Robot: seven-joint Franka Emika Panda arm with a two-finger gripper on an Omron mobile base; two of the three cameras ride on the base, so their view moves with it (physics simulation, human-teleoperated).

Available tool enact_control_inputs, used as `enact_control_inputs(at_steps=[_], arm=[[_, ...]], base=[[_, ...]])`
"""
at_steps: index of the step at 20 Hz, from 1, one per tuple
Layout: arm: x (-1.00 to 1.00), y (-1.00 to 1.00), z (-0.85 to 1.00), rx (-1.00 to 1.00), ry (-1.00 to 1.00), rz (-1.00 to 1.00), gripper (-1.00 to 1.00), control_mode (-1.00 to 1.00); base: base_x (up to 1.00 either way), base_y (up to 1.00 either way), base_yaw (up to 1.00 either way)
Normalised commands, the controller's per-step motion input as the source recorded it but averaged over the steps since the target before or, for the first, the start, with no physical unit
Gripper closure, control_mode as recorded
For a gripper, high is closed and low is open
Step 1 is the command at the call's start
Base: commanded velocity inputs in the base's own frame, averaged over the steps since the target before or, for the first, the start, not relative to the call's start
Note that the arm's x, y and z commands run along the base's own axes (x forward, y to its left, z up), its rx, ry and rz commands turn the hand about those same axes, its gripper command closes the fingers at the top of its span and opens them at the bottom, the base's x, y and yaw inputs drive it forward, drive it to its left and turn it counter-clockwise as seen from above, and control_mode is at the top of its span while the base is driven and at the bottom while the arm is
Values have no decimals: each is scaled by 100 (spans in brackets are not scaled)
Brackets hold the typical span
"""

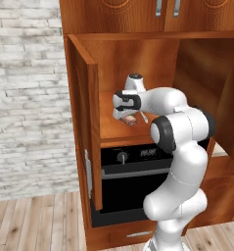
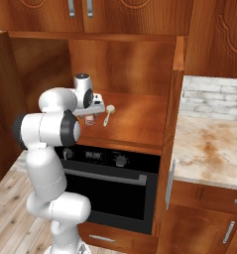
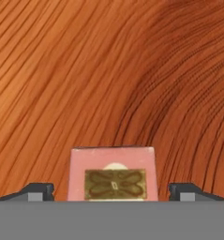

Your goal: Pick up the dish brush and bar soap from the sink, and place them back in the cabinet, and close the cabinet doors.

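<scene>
The cabinet shelf (image 2: 140, 121) holds both items. The pinkish-red bar soap (image 3: 113, 161) lies flat on the wood, its patterned lighter face up, also seen under the hand as the bar soap (image 1: 131, 121) (image 2: 89, 120). My gripper (image 3: 112, 192) hangs right over it, open, with a small gap between each fingertip and the soap's sides. The dish brush (image 2: 108, 113) lies on the shelf just right of the hand, cream head toward the back; the same dish brush (image 1: 143, 116) shows beside the wrist. Both cabinet doors, left (image 1: 87, 137) and right (image 2: 173, 119), stand open. The sink is out of view.
A black oven (image 2: 110, 183) sits directly below the shelf. A tan marble counter (image 2: 209, 149) runs to the right, past the open right door. A brick wall (image 1: 25, 98) and wooden floor lie to the left.
</scene>
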Motion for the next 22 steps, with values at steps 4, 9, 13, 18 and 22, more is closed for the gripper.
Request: enact_control_inputs(at_steps=[4, 9, 13, 18, 22], arm=[[-23, 0, 0, 0, -12, 0, -100, -100], [-48, -1, 0, 0, -14, 0, -100, -100], [-51, -5, 0, 0, -17, 0, -100, -100], [-23, -6, 25, 0, -14, 0, -100, -100], [-19, -4, 49, 0, -15, 0, -100, -100]], base=[[0, 0, 0], [0, 0, 0], [0, 0, 0], [0, 0, 0], [0, 0, 0]])
